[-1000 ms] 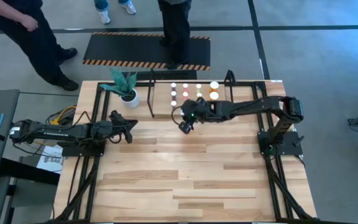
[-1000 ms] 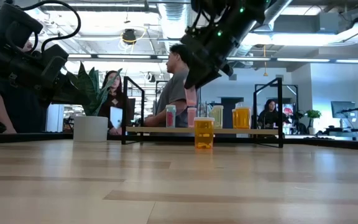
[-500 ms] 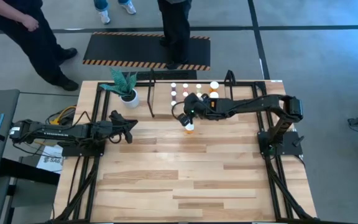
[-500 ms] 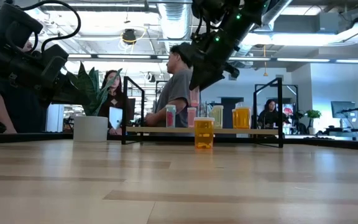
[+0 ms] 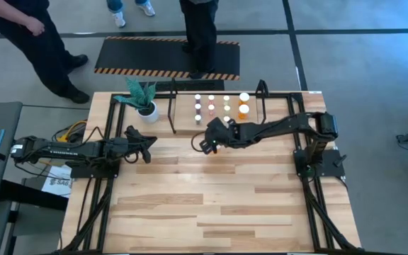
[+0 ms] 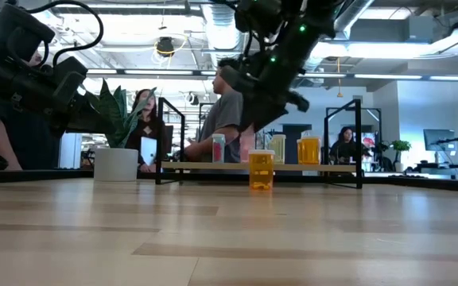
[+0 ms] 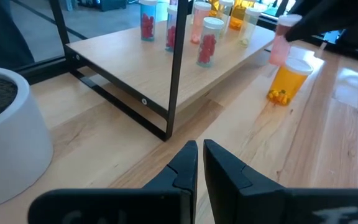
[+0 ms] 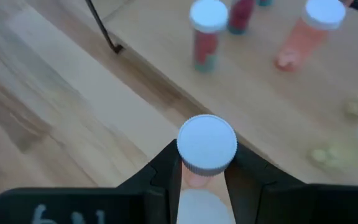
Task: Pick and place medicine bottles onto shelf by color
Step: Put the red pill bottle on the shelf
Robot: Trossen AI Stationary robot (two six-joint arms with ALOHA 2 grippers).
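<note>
My right gripper (image 8: pixel 204 169) hangs over the table just in front of the shelf (image 5: pixel 222 119), shut on a pinkish medicine bottle with a white cap (image 8: pixel 207 143). The left wrist view shows that bottle (image 7: pixel 281 45) in the air, above an orange bottle (image 7: pixel 288 81) standing on its base on the table. Several other bottles (image 7: pixel 207 42) stand upright on the shelf's wooden board. My left gripper (image 7: pixel 201 158) is shut on nothing at the table's left, pointing toward the shelf. My right gripper pinches the pinkish bottle's body just below the cap (image 8: pixel 196 178) between its two fingers. The fingers slant down from the table's right side. The bottle is lifted clear of table and shelf, roughly upright with its cap up, slightly tilted.
A white pot with a green plant (image 5: pixel 144 105) stands at the shelf's left end. The shelf's black upright posts (image 7: pixel 179 62) rise at its corners. People stand beyond the far edge by a black mat (image 5: pixel 165 57). Bare wood spreads toward the near edge.
My right gripper has rolled about its own axis and sunk a little, shifting slightly toward the table's left with the pinkish bottle in its fingers. It now hangs over the orange bottle on the table.
</note>
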